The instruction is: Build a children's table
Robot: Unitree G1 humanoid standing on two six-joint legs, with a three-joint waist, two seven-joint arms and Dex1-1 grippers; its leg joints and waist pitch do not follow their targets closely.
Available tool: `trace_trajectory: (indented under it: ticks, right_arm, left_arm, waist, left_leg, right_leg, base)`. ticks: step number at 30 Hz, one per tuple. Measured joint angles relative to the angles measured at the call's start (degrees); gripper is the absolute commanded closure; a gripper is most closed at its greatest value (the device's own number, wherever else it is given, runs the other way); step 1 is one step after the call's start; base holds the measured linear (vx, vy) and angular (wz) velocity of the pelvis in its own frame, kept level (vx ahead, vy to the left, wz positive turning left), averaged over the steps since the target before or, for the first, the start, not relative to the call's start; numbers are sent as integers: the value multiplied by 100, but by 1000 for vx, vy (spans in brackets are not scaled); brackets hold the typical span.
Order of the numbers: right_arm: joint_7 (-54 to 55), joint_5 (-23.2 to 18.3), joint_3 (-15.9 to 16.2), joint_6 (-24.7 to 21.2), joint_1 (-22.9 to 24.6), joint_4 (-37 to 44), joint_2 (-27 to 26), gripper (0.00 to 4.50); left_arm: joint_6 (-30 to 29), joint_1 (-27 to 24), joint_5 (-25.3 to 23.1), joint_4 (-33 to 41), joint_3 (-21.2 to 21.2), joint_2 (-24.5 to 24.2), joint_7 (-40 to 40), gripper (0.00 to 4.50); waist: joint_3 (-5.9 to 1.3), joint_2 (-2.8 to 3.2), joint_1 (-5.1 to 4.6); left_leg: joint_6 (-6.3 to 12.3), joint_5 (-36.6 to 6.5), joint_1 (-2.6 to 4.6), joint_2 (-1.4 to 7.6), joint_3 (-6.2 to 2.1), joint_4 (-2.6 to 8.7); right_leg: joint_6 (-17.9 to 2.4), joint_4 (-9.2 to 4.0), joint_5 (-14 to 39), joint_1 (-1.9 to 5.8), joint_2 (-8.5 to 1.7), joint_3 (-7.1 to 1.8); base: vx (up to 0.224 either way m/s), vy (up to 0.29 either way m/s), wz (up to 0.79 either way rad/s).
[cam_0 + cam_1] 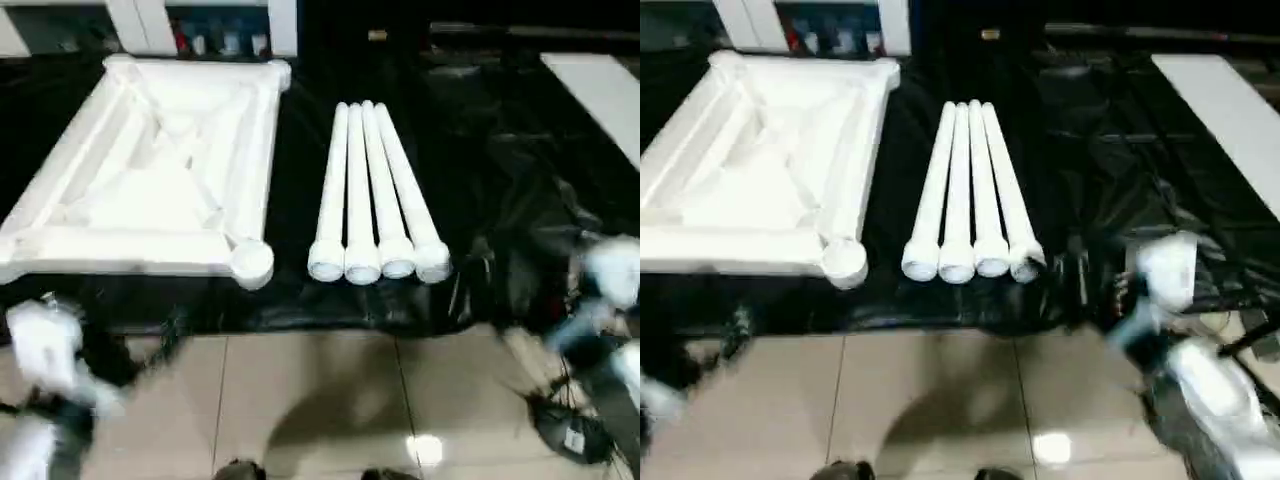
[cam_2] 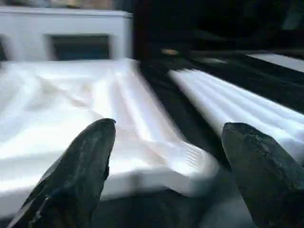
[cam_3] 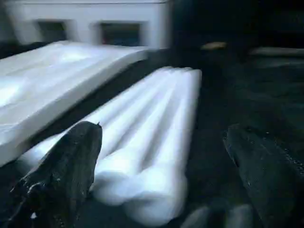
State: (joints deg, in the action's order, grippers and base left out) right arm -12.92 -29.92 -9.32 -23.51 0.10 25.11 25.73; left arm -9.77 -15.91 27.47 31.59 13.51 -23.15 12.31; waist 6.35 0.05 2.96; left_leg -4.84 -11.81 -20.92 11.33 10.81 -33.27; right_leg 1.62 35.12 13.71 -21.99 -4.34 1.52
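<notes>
legs (image 1: 375, 195): four side by side, just right of top (image 1: 150, 180), long axis running away from robot
right fingers (image 3: 71, 166): spread, empty, nearer legs' thick ends
left fingers (image 2: 85, 166): spread, empty, facing top's corner

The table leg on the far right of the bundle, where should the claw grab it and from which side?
Grip the rightmost leg around its tube just above the flared near end, coming from the right: that side faces bare black sheet, while its left side lies against the neighbouring legs. The right claw stands open.
</notes>
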Motion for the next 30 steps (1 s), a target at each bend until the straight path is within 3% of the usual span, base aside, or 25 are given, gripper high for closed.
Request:
trace_trajectory:
  ticks: [4,6,10,13,17,20,26,27,28,29,30]
  right_arm:
    - [466,413,120,43,-583,-424,-376,0]
    - [601,664,311,44,-714,-564,-437,0]
    - [766,1436,775,463,-1201,-1215,-633,0]
    - [925,1558,872,435,-1419,-1611,-729,0]
    - [873,1352,968,334,-1551,-1860,-1198,0]
    - [858,1385,1089,343,-1537,-1858,-1337,0]
    - [878,1731,1304,568,-1352,-1859,-1322,0]
    - [885,1762,1304,598,-1350,-1864,-1307,0]
    - [883,1824,1288,630,-1350,-1865,-1269,0]
    - [878,1836,1260,640,-1350,-1866,-1272,0]
    - [872,1835,1207,661,-1350,-1865,-1303,0]
  left_arm:
    - [-178,814,-169,-197,-44,169,-494,4]
    - [-300,1092,-273,-337,-112,177,-605,4]
    - [-716,2019,-912,-1125,-332,363,-1139,4]
    - [-437,2223,-1030,-1617,-624,469,-926,4]
    - [-280,2390,-1450,-2203,-998,589,-1025,4]
    - [-309,2353,-1863,-2295,-1267,692,-1210,4]
    - [-297,2334,-2044,-2335,-1417,807,-1255,4]
    - [-282,2358,-2064,-2369,-1426,821,-1256,4]
    - [-271,2388,-2096,-2405,-1455,863,-1256,4]
    - [-265,2397,-2113,-2408,-1463,897,-1256,4]
    - [-251,2408,-2158,-2407,-1472,928,-1258,4]
  waist:
    - [-45,22,-7]
    - [-53,24,-7]
    - [-105,29,23]
    - [-138,18,35]
    - [-146,35,31]
    - [-147,35,39]
    - [-151,25,95]
    - [-152,25,112]
    - [-159,41,175]
    - [-167,56,208]
    - [-192,109,251]
  left_leg:
    - [-7,5,-1,5,-28,-49]
    - [-7,5,-3,5,-39,-79]
    - [15,20,-7,5,-55,-109]
    - [30,30,-12,3,-57,-124]
    - [46,45,-17,2,-60,-125]
    - [48,47,-20,2,-63,-127]
    - [114,69,-61,-35,-51,-131]
    - [189,63,-79,-42,-76,-159]
    - [373,-18,-133,-95,-135,-285]
    - [552,-94,-199,-156,-235,-438]
    - [673,-173,-307,-184,-346,-564]
  right_leg:
    - [-9,50,-5,4,9,-1]
    - [-13,82,-2,2,9,-1]
    - [-32,111,-27,1,9,5]
    - [-30,110,-47,3,6,1]
    - [-32,109,-71,-1,5,2]
    - [-32,108,-75,-1,5,3]
    - [-26,96,-78,-2,-16,-14]
    - [-7,84,-87,-3,-33,-39]
    - [28,79,-96,-3,-60,-67]
    - [68,77,-101,-1,-86,-82]
    - [120,55,-119,4,-109,-88]
  base:
    - [-32,-7,0]
    - [0,0,0]
    - [0,0,0]
    - [0,0,0]
    - [0,0,0]
    - [0,0,0]
    - [0,0,0]
    - [-5,53,0]
    - [-9,105,-7]
    - [-9,105,-7]
    - [-12,165,-6]
